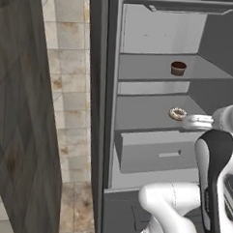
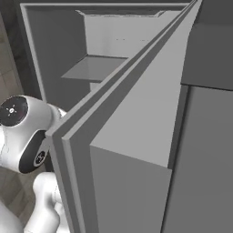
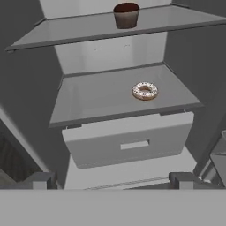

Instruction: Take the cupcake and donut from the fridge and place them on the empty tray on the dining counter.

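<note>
The fridge stands open, its light grey interior facing the robot, and everything else here is placed against it. To its left in the left base view a wood-grain panel rises, with a strip of beige tiled floor between panel and fridge. In the right base view the open fridge door crosses the frame edge-on, hiding most of the interior; the back wall and one shelf show behind it.

Inside the fridge, two shelves sit above a drawer. The upper shelf carries the cupcake, dark brown, upright, toward the right half of the shelf and near its front edge. The lower shelf carries the donut, lying flat with whitish speckled icing up, right of the shelf's middle and a little back from its front lip. Cupcake and donut are well apart, one shelf between them. The drawer below the lower shelf is closed, a slot handle at its centre.

The gripper hangs in front of the fridge above drawer height, aimed into the interior. Its jaws are spread wide, holding nothing, clear of shelves and drawer. The two grey fingertips stand far apart at the bottom of the hand view.
</note>
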You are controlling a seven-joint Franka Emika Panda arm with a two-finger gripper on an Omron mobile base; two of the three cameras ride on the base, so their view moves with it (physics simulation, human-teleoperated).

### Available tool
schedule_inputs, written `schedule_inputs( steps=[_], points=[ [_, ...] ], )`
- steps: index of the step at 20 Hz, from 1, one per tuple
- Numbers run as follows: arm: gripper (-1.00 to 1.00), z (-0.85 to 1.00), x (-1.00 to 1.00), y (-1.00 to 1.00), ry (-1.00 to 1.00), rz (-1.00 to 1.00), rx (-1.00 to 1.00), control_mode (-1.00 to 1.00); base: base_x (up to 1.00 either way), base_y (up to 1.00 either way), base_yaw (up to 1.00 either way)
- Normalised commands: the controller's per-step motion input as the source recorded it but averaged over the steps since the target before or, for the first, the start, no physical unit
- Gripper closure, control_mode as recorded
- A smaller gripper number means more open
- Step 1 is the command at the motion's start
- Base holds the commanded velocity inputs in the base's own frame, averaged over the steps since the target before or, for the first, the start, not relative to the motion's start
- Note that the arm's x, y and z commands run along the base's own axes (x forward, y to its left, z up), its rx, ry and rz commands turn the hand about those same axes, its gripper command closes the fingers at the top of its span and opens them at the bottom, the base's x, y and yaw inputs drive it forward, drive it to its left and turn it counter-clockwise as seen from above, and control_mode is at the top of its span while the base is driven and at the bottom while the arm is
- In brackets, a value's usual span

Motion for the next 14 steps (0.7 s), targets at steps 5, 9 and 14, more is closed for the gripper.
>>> schedule_inputs(
  steps=[5, 9, 14],
  points=[
    [-1.0, -0.08, 0.76, -0.16, 0.08, 0.0, 0.0, -1.0, 0.0, 0.0, 0.0],
    [-1.0, -0.18, 0.68, -0.31, 0.08, 0.0, 0.0, -1.0, 0.0, 0.0, 0.0],
    [-1.0, -0.27, 0.39, -0.16, 0.07, 0.02, 0.0, -1.0, 0.0, 0.0, 0.0]
  ],
)
